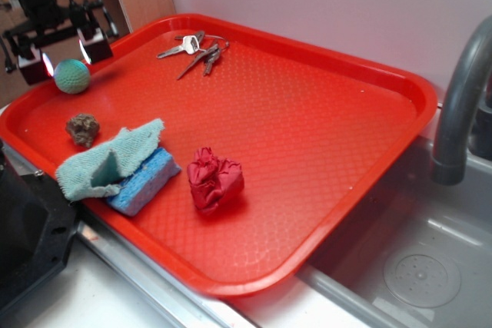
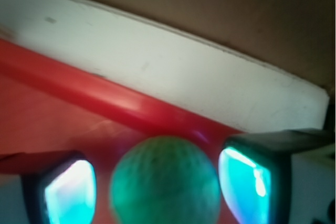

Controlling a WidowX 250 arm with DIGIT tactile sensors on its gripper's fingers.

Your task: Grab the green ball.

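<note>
**Jaws Astride the Green Ball at the Tray's Far Corner**

Beside a steel sink (image 1: 430, 266) and its grey faucet (image 1: 461, 105), a red tray (image 1: 323, 144) filled the counter. At about ten o'clock on the tray sat the green ball (image 1: 71, 76), close to the rim. The gripper (image 1: 64, 53) stood spread, one finger on each side of the ball; in the wrist view the ball (image 2: 165, 182) filled the gap between the two fingers (image 2: 68, 192), with a sliver of red showing on either side, so they seemed not yet to be touching it.

Judged from this, the approach was done and the closing was in hand. The next move called for pressing the fingers together squarely on the ball, which could roll off toward the rim.

Elsewhere lay keys (image 1: 192, 48) at twelve o'clock, a brown clump (image 1: 82, 129), a teal rag (image 1: 108, 163) draped over a blue sponge (image 1: 146, 182), and a red cloth wad (image 1: 215, 180).

The wrist view was blurred, and the ball's lower part was cut off.
</note>
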